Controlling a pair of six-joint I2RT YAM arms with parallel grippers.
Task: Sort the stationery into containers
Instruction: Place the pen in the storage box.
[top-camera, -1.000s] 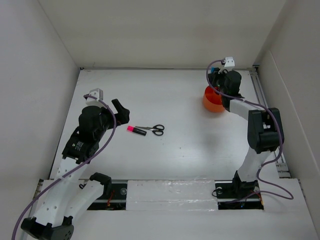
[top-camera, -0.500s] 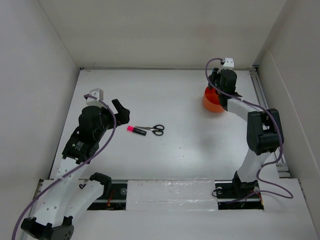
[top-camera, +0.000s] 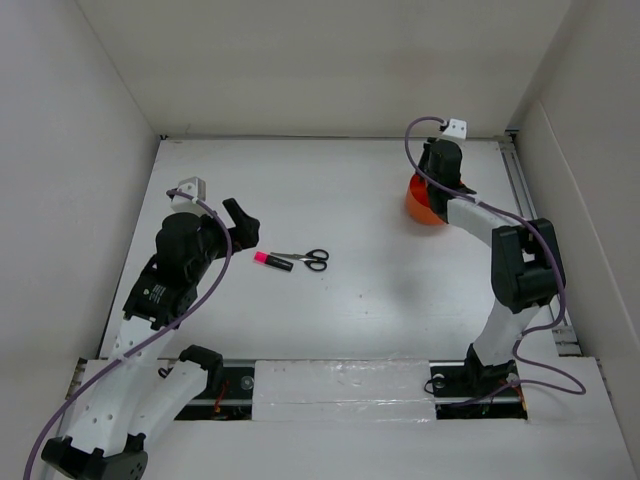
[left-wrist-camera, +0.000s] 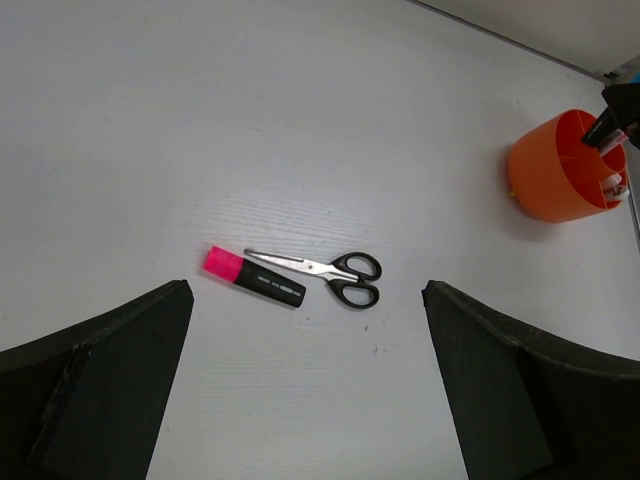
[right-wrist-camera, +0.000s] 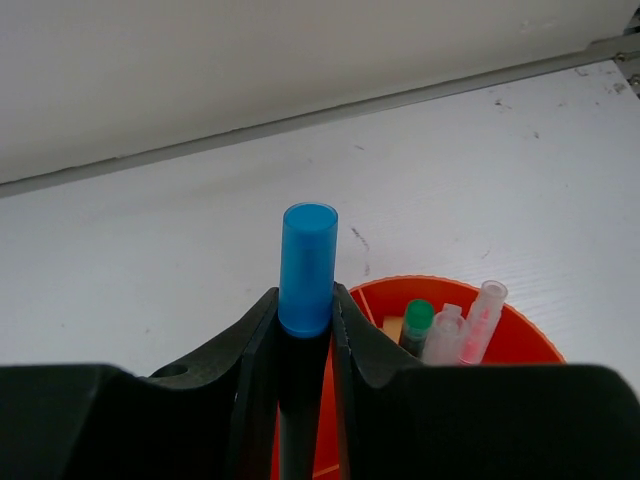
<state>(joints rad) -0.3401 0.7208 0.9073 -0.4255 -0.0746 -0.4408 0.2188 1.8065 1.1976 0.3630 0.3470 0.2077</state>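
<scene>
1. Top external: our left gripper (top-camera: 243, 222) hovers with its fingers apart and nothing between them, near the pink marker (top-camera: 272, 261) and scissors (top-camera: 308, 259). These two lie touching on the table (top-camera: 380, 300). Our right gripper (top-camera: 437, 186) hangs over the orange pot (top-camera: 418, 208) at the far right. From here we cannot tell how its fingers stand, and the wrist hides the pot's contents.

2. Left wrist: the pink marker and scissors lie loose, well apart from the pot, and we judge them to be the work left on the table. Only a sliver of the pot's inside shows, with something pale in it that is too small to name.

3. Right wrist: the right fingers are clamped on the blue marker (right-wrist-camera: 307, 265), held upright with its cap up, by the pot's rim.
   - The fingers hide its lower end, so we cannot tell whether it is inside a compartment yet.
   - Already in the pot are a green pen (right-wrist-camera: 419, 318), pale pens (right-wrist-camera: 484, 318) and what looks like the eraser (right-wrist-camera: 393, 326).
   - We judge the sorting well past halfway: this marker has to drop in, then the two table items follow.
</scene>
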